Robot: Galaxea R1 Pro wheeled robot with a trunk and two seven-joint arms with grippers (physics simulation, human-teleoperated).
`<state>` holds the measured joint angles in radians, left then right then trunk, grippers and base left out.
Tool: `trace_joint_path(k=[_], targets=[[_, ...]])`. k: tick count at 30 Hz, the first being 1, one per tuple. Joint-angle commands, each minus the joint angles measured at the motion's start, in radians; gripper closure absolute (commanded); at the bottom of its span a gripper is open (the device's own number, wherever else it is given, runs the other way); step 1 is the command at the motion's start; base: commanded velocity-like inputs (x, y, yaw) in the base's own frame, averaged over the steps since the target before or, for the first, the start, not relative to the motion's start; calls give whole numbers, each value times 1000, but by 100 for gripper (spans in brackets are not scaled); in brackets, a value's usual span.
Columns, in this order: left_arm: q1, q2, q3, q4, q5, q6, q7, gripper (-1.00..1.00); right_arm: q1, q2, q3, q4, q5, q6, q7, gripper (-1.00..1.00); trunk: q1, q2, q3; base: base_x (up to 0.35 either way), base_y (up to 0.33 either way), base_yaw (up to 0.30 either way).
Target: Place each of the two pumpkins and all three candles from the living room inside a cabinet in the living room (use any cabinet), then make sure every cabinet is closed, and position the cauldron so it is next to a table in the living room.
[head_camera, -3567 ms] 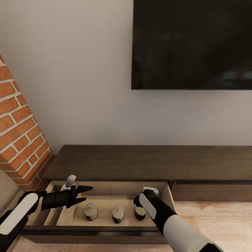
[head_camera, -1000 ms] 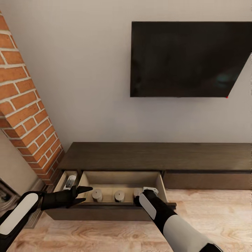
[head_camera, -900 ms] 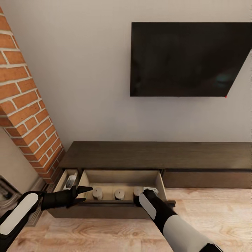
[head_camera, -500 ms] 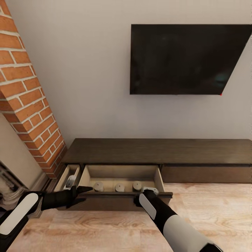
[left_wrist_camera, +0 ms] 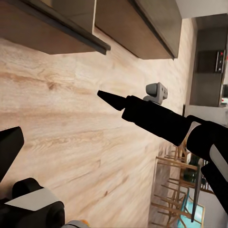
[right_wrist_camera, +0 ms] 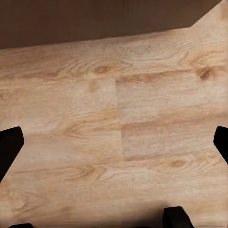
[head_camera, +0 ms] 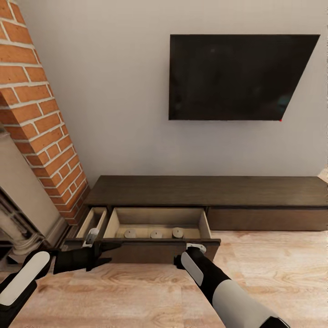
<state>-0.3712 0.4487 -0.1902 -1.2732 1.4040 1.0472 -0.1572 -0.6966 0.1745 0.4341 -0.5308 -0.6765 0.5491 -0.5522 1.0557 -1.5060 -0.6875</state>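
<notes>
The long low dark brown cabinet (head_camera: 205, 190) stands against the wall with its left drawer (head_camera: 159, 249) pulled out. Three candles (head_camera: 156, 234) stand in a row on the drawer's pale floor. A narrow compartment (head_camera: 96, 217) beside it is open too. My left gripper (head_camera: 108, 253) is open and empty, over the floor just in front of the drawer's left end. My right gripper (right_wrist_camera: 115, 142) points down at bare wooden floor, fingers spread wide, in front of the drawer's right end. The pumpkins and the cauldron are out of view.
A black TV (head_camera: 241, 77) hangs on the wall above the cabinet. A red brick column (head_camera: 36, 114) and a pale fireplace surround (head_camera: 18, 218) close off the left. Light wooden floor (head_camera: 273, 273) stretches to the right. Wooden chairs (left_wrist_camera: 173, 190) show far off.
The whole view has drawn back from the cabinet, so the camera moved. Both grippers, earlier over the open drawer, now hang over the floor in front of it. The candles stay in the drawer.
</notes>
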Motion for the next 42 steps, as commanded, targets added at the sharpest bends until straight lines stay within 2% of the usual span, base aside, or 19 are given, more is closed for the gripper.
trace_joint_path(k=[1, 3, 8, 18, 21, 23, 25, 30, 32, 34, 35, 38, 39, 41, 42], targets=[[0, 0, 0, 0, 0, 0, 0, -100, 0, 0, 0, 0, 0, 0, 0, -100, 0, 0, 0, -198, 0, 0], [0, 0, 0, 0, 0, 0, 0, -100, 0, 0, 0, 0, 0, 0, 0, -100, 0, 0, 0, -198, 0, 0], [0, -1, 0, 1, -2, -1, 1, -100, 0, 0, 0, 0, 0, 0, 0, -100, 19, -35, -16, -198, 0, 0], [0, -5, 1, 12, -54, -8, 9, -100, 0, 0, -1, 0, 0, -3, 0, -100, 57, -105, -47, -138, 0, 0], [0, -7, 6, 32, -96, -10, 44, -100, 0, 0, -1, 0, 0, -17, 0, -100, 69, -126, -56, -20, 0, 0], [0, -9, 17, 69, -153, -13, 88, -100, -2, 0, 0, 1, 5, -25, 1, -100, 77, -140, -63, -7, 0, 0], [0, -10, 19, 87, -174, -26, 103, -100, -2, 0, 0, 1, 8, -27, 1, -100, 84, -154, -69, -3, 0, 0], [0, -12, 2, 126, -208, -154, 125, -100, -4, 0, 0, 1, 12, -30, 1, -100, 103, -189, -85, 0, 0, 0], [0, -20, -19, 134, -247, -202, 144, -100, -4, 0, 0, 2, 13, -33, 2, -100, 111, -203, -91, 0, 0, 0], [0, -37, -30, 141, -306, -242, 169, -100, -4, 0, 0, 2, 13, -40, 1, -100, 119, -217, -97, 0, 0, 0], [0, -43, -32, 143, -323, -253, 175, -100, -4, 0, 0, 2, 13, -42, 1, -100, 123, -224, -100, 0, 0, 0], [0, -86, -37, 160, -431, -322, 199, -100, -4, 0, -1, 1, 12, -76, 1, -100, 134, -245, -110, 0, 0, 0], [0, -94, -38, 165, -450, -333, 201, -100, -4, 0, -1, 1, 11, -83, 1, -100, 138, -252, -113, 0, 0, 0], [0, -132, -39, 189, -526, -377, 206, -100, -4, 0, 0, 5, 10, -119, 3, -100, 146, -266, -119, 0, 0, 0], [0, -143, -39, 196, -545, -388, 207, -100, -4, 0, 0, 7, 10, -131, 5, -100, 149, -273, -122, 0, 0, 0]])
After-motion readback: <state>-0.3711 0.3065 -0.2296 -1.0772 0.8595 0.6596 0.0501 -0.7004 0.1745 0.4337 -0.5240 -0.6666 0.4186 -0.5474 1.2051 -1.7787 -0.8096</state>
